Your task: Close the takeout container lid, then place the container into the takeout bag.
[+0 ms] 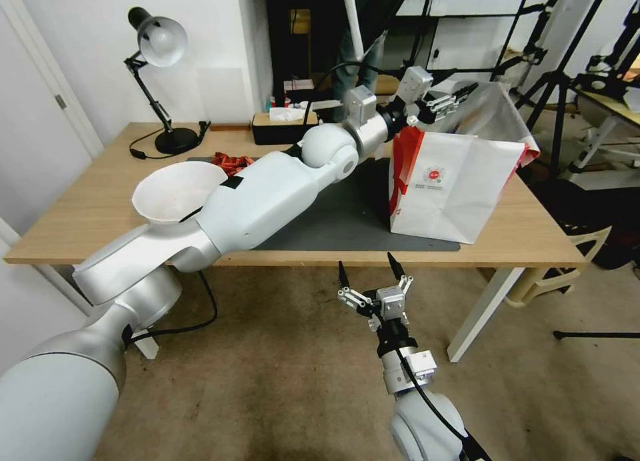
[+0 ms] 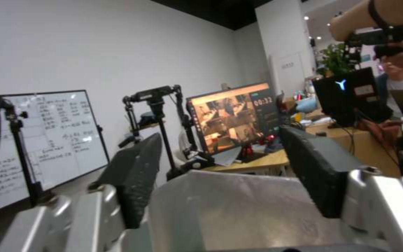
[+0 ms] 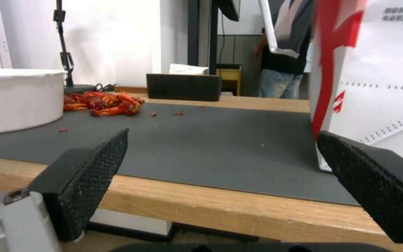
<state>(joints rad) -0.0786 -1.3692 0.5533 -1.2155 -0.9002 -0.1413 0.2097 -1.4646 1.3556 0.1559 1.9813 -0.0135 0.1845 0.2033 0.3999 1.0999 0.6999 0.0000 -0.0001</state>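
Left gripper (image 1: 460, 99) reaches across the table (image 1: 80, 214) to above the takeout bag's (image 1: 453, 187) open top, fingers spread, nothing between them. Right gripper (image 1: 370, 269) hangs a little higher than the table's front edge, fingers wide apart, empty. Bag upright on the grey mat (image 1: 333, 221). White bowl (image 1: 175, 191) at left.

A wooden desk (image 1: 80, 214) carries a dark grey mat (image 1: 347, 221). On the mat's left part sits a round white bowl (image 1: 175, 193), and just beyond it lies a small heap of red scraps (image 1: 230, 161). At the far left stands a black desk lamp (image 1: 160, 54). A black tissue box (image 1: 280, 129) sits at the far edge, near the middle.
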